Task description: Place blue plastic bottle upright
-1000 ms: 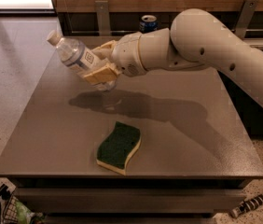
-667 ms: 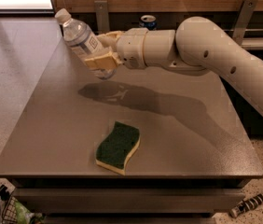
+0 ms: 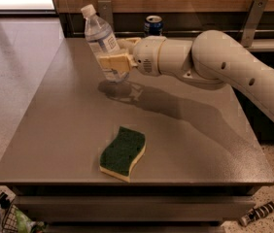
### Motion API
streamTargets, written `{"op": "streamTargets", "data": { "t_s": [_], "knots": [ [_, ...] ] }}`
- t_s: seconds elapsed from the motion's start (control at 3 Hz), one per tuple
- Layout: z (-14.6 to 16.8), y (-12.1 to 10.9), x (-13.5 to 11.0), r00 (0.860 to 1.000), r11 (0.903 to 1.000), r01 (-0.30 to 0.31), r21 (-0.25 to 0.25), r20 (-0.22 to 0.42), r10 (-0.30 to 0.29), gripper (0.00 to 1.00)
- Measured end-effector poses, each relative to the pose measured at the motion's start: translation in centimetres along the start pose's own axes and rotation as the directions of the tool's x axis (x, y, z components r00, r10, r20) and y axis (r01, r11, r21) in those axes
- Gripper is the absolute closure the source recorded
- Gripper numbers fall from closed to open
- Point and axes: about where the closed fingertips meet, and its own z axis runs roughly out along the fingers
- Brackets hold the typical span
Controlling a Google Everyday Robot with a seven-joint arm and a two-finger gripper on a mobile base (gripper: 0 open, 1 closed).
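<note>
The blue plastic bottle [image 3: 101, 41] is clear with a white cap and a white label. It stands almost upright, leaning slightly left, at the far left part of the grey table [image 3: 54, 144]. Its base is at or just above the table top. My gripper [image 3: 113, 57] is shut on the bottle's lower body, reaching in from the right on the white arm [image 3: 214, 67].
A green and yellow sponge [image 3: 123, 153] lies near the table's front edge. A dark-blue soda can [image 3: 152, 25] stands behind the table's far edge. A wooden wall panel and metal brackets run along the back. A speckled tube [image 3: 265, 209] lies on the floor at lower right.
The bottle has swung from steeply tilted toward near upright, and the gripper has carried it toward the table's far side.
</note>
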Motion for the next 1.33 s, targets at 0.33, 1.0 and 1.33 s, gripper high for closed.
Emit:
{"op": "streamTargets", "data": {
  "t_s": [0.33, 1.0, 1.33],
  "knots": [
    [-0.4, -0.4, 1.8, 0.997, 0.9974, -0.071, 0.002, 0.009, 0.071, 1.0],
    [-0.3, -0.2, 5.6, 0.999, 0.9987, -0.049, -0.012, 0.002, 0.049, 1.0],
    [-0.3, -0.2, 5.4, 0.999, 0.9987, -0.049, -0.012, 0.002, 0.049, 1.0]
  ]
}}
